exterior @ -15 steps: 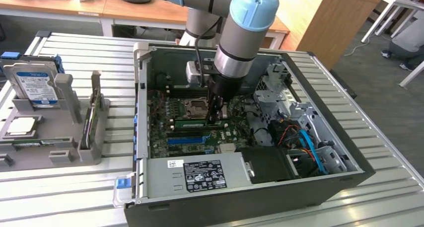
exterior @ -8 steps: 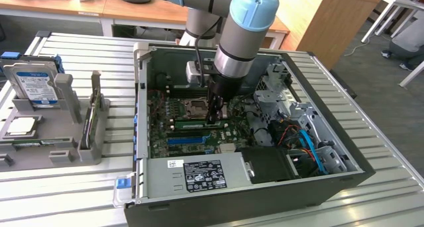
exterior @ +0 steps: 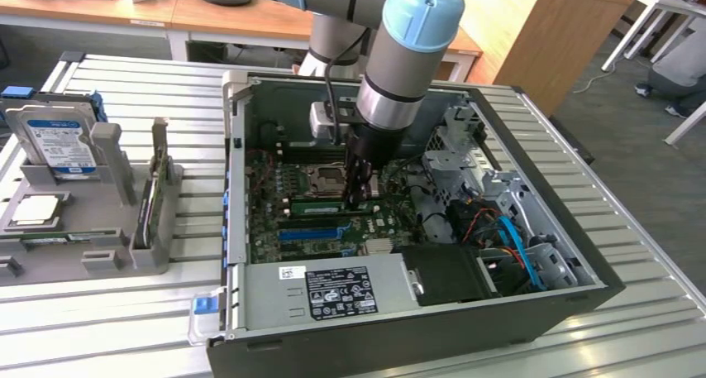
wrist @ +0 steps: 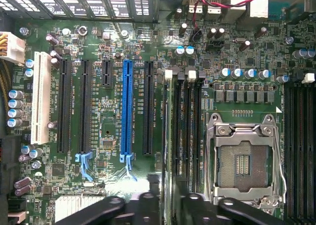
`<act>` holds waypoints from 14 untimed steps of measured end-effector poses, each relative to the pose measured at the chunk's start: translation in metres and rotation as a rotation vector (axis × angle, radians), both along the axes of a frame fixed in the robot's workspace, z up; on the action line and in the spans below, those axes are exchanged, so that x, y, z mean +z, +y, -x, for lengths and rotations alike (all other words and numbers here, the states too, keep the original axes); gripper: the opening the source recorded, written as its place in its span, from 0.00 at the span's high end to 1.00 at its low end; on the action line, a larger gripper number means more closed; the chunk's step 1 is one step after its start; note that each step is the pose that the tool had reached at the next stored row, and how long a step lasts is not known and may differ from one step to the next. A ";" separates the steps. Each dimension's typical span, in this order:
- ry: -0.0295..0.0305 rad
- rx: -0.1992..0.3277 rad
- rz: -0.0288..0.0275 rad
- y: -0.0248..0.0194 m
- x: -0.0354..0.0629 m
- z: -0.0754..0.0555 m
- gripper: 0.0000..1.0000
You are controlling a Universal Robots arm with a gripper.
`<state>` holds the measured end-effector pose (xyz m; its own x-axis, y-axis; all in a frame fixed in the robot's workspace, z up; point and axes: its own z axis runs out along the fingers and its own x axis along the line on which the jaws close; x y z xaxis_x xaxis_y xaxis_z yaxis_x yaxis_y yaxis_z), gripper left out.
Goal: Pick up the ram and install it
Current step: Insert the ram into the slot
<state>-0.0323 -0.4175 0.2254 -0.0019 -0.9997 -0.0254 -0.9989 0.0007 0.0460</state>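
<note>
Silver-grey arm [exterior: 388, 97] with pale blue joint caps [exterior: 422, 14], black cable [exterior: 329, 80], black gripper [exterior: 356, 203]

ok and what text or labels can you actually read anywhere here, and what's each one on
No text here can be read reliably.
Blue-white label on the hard drive: print too small to read.
black label on the power supply: white print and marks, too small.
white sticker beside it: blurred.
White lettering on the motherboard along the blue slot: blurred.
</note>
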 end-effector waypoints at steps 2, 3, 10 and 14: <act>0.0000 0.000 0.0000 0.0000 0.0000 0.000 0.69; 0.0000 0.000 -0.0001 0.0000 0.0000 0.000 0.69; 0.0000 0.000 -0.0001 0.0000 0.0000 0.000 0.62; 0.0000 0.002 0.0000 0.0000 0.0024 0.000 0.62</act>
